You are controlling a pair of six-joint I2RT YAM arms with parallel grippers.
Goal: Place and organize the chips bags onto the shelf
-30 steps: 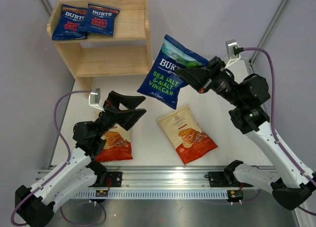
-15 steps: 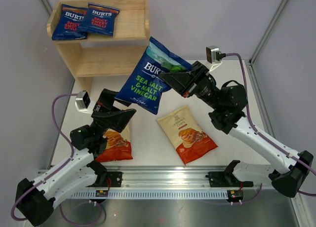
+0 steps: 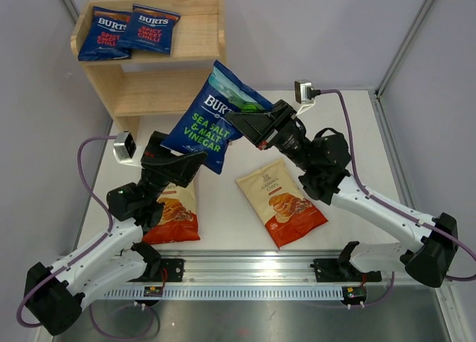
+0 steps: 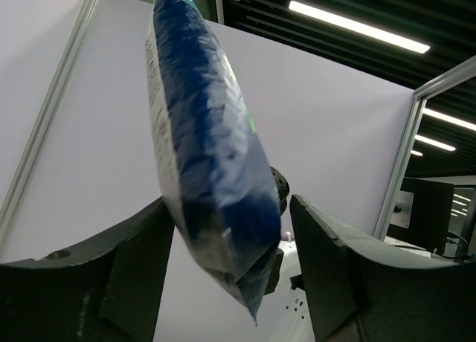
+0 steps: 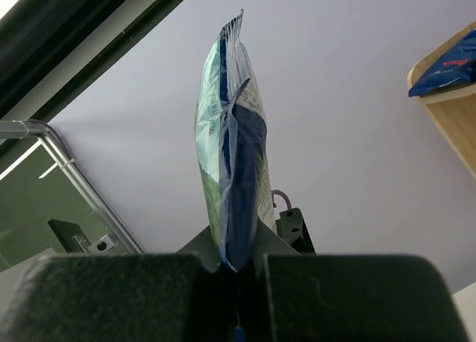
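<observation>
So the wooden shelf point(image 3: 201, 37) sits at the far left corner of the table point(image 3: 223, 230), with two small blue bags point(image 3: 104, 33) point(image 3: 152, 26) lying flat side by side on its top tier. The lower tier looks bare from here.

Two cream bags are flat on the table. One is in the middle point(image 3: 280, 201), and the other point(image 3: 175, 215) is half hidden under the left arm.

The one in play is the green-topped blue bag point(image 3: 204, 126), up in the air just in front of the shelf. Its long axis tilts: the green end is high and toward the far wall, and the bottom seam is low, toward the left arm, with the printed face up. I'd guess it's light, puffy and slick (air-filled foil, basically), so pinch the flat crimped seams rather than the belly, or you'll crush the chips.

The right gripper point(image 3: 249, 123) is clamped tight on the bag's edge near the green end. The left gripper point(image 4: 230, 215) has its fingers apart either side of the bottom corner. One finger looks to be touching the bag, but it's not squeezing.
</observation>
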